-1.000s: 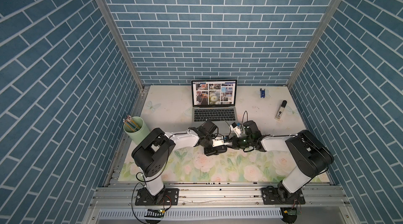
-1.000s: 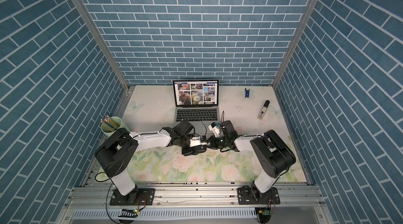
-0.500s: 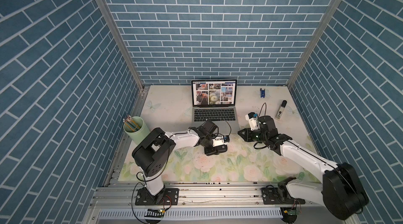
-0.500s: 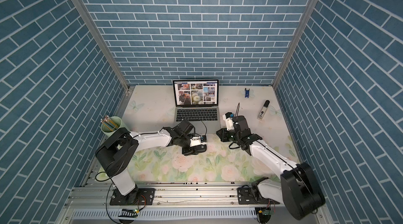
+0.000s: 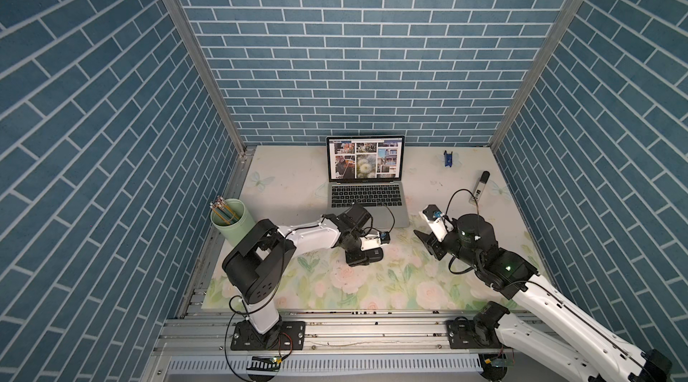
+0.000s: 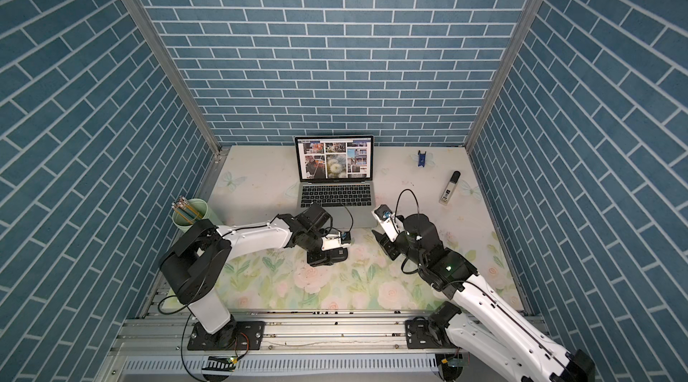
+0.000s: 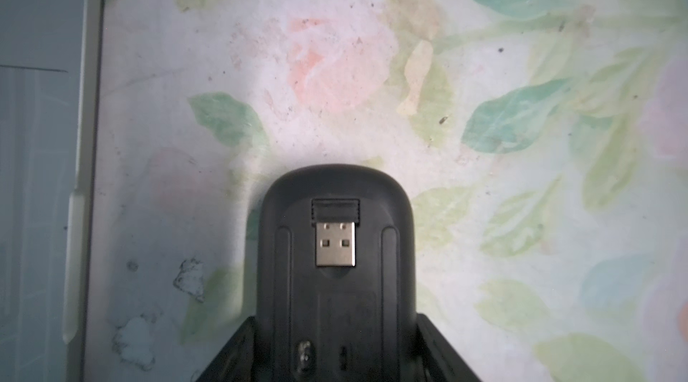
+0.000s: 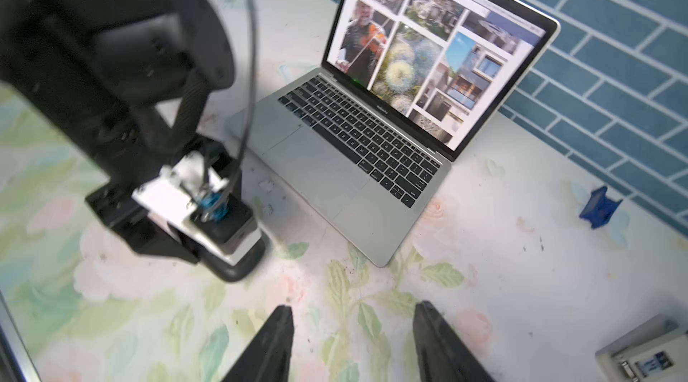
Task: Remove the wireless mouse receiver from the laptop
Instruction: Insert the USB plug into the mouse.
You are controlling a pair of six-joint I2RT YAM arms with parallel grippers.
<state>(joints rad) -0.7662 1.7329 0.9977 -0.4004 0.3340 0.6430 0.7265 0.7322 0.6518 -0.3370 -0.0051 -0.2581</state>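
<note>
The wireless mouse receiver (image 7: 335, 235), a tiny dark stub with a silver plug, lies in a recess on the underside of the black mouse (image 7: 335, 298). My left gripper (image 7: 335, 318) is shut on the mouse's sides and holds it just in front of the laptop (image 5: 366, 194), over the floral mat. In both top views the left gripper (image 5: 366, 255) (image 6: 327, 255) shows there. My right gripper (image 8: 353, 313) stands open with nothing between its fingers, to the right of the mouse (image 8: 238, 268) and off the laptop's (image 8: 335, 175) front right corner. It also shows in a top view, the right gripper (image 5: 428, 244).
A green cup of pencils (image 5: 228, 218) stands at the left edge. A blue clip (image 5: 448, 159) and a black-capped white stick (image 5: 480, 186) lie at the back right. Brick walls close three sides, and a metal rail runs along the front.
My right gripper has drawn back to the right, away from the mouse in the left gripper, and its jaws have opened. The left arm has stayed put.
</note>
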